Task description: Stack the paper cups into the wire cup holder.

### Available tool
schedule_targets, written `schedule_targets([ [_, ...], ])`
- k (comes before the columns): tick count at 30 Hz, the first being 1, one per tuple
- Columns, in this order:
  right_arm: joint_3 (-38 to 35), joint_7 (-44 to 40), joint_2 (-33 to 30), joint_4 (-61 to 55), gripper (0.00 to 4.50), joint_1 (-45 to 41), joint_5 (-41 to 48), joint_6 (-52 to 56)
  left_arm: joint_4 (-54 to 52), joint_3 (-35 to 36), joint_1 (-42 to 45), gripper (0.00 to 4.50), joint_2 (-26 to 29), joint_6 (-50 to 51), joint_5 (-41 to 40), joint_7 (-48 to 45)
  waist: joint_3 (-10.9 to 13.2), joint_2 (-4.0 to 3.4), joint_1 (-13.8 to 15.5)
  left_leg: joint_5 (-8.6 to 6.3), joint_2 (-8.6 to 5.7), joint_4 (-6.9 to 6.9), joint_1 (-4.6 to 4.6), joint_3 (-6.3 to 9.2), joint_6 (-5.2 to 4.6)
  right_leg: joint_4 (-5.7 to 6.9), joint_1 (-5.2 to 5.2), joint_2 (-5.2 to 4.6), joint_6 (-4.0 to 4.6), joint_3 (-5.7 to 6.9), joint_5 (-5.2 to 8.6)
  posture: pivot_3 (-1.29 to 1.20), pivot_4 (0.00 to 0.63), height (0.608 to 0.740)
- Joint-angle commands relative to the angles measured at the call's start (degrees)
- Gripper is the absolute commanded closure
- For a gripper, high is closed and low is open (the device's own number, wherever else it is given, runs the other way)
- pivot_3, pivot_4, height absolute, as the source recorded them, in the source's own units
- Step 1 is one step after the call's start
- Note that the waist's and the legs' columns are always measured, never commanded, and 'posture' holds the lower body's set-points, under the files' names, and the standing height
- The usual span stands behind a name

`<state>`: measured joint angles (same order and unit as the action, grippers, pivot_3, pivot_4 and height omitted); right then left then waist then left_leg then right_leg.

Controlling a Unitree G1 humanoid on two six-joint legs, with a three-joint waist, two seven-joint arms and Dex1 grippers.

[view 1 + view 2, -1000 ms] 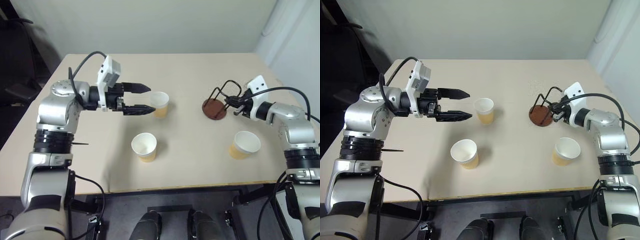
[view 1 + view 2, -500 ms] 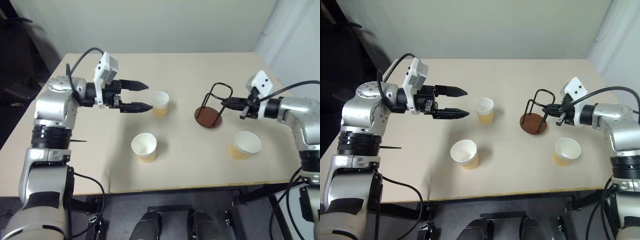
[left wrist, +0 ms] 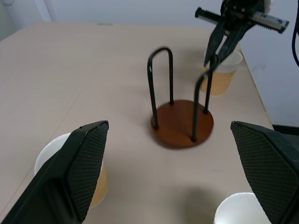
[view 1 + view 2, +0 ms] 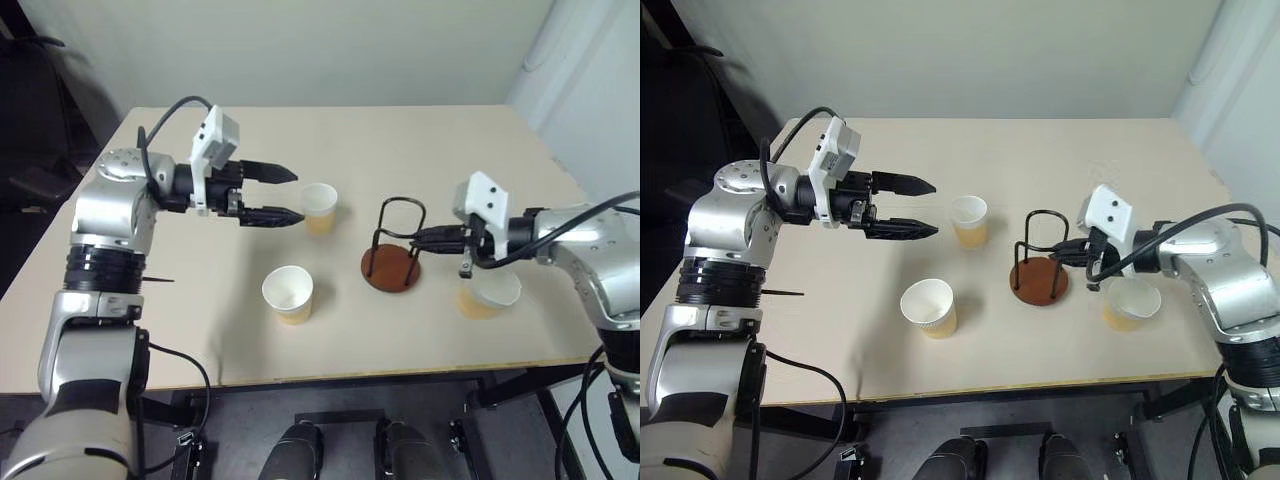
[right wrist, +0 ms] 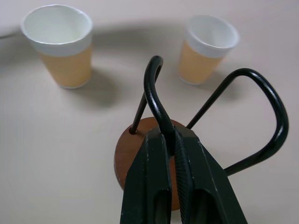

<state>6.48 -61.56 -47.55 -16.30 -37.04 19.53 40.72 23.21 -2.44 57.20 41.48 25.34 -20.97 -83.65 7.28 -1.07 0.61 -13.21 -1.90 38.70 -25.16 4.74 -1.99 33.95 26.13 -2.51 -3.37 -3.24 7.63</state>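
Cups to stack: three paper cups, none in the holder yet.
Right gripper (image 5: 174, 144): fingers pinched tight on one black wire loop of the wire cup holder (image 4: 391, 268).
Holder: stands up straight on the table (image 4: 420, 150), in the middle, its round brown base flat.
Left gripper (image 4: 285, 195): fingers spread wide, holding nothing.
Far cup (image 4: 319, 207): just past the left fingertips, standing upright, mouth up.
Front cup (image 4: 288, 293): nearer the left arm too.
Third cup (image 4: 487, 296): under the right wrist.
Nearest arm: left, I think, for the far cup.
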Motion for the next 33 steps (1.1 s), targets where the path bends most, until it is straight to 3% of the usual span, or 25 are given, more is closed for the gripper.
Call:
schedule_targets([
  [1,-0.7,0.4,-0.4,-2.5,4.48,-0.1,0.6,-0.3,-0.4,0.8,1.5,0.00,0.4,-0.4,-0.3,-0.4,0.0,0.00,0.0,0.00,0.00,0.00,0.00,0.00,0.00,0.00,-0.01,0.00,0.00,0.00,0.00,0.00,0.150,0.740],
  [27,3.0,-0.5,0.5,-4.0,4.48,1.2,0.0,-3.3,-1.3,0.8,1.8,0.00,1.7,0.4,0.0,-0.4,0.0,0.00,0.0,0.00,0.00,0.02,0.00,0.00,-0.01,0.00,0.00,0.00,0.00,0.00,0.00,0.00,0.150,0.740],
  [33,4.5,-1.9,-1.0,-4.6,2.69,3.0,-0.6,-3.9,-1.8,0.8,1.6,0.00,1.8,0.9,-0.2,-0.5,0.0,0.00,0.0,0.00,0.00,0.03,0.00,0.00,-0.02,0.00,-0.02,0.00,0.00,0.00,0.00,0.00,0.150,0.740],
])
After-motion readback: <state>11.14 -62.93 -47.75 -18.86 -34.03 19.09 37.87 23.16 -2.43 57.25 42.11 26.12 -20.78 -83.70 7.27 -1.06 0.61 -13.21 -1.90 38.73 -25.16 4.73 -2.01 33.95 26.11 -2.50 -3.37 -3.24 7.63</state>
